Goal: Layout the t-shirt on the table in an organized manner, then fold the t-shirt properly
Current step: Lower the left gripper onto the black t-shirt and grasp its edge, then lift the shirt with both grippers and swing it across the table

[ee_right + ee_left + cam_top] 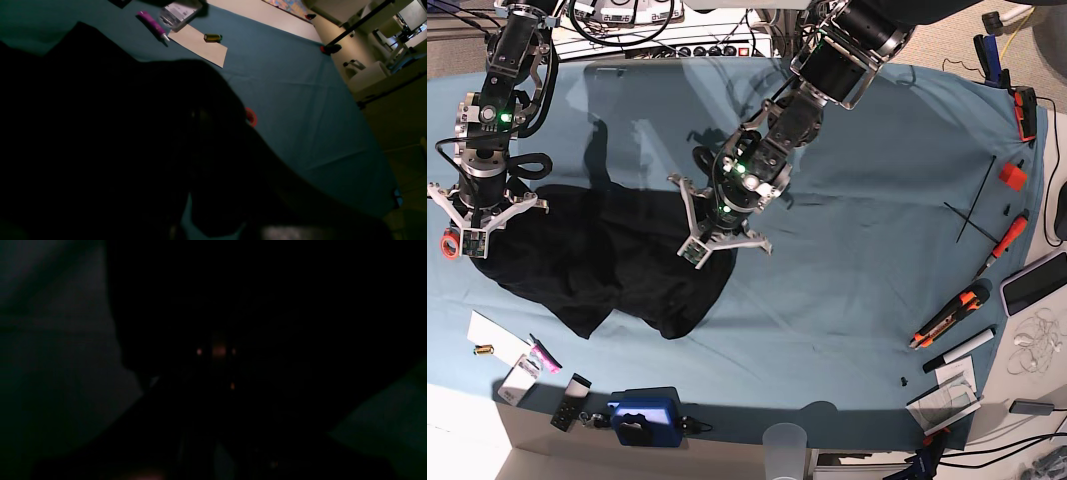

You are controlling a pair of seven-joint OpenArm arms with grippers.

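Note:
The black t-shirt (597,260) hangs over the left half of the teal table (847,270). My left gripper (702,245) is raised at the shirt's right edge; in the left wrist view dark fabric (233,306) fills nearly the whole frame and the jaws stand shut on it. At the shirt's left edge my right gripper (472,235) is shut on the cloth. In the right wrist view the black fabric (100,133) drapes across the lens and hides the fingers, with table cloth (300,100) beyond.
A red tape ring (449,243) lies beside the right gripper. Paper (200,45), a purple tube (151,23) and a small battery (212,37) sit near the front left corner. Orange-handled tools (947,318) and a marker (962,350) lie at the right. A blue box (645,420) and cup (785,440) stand at the front edge.

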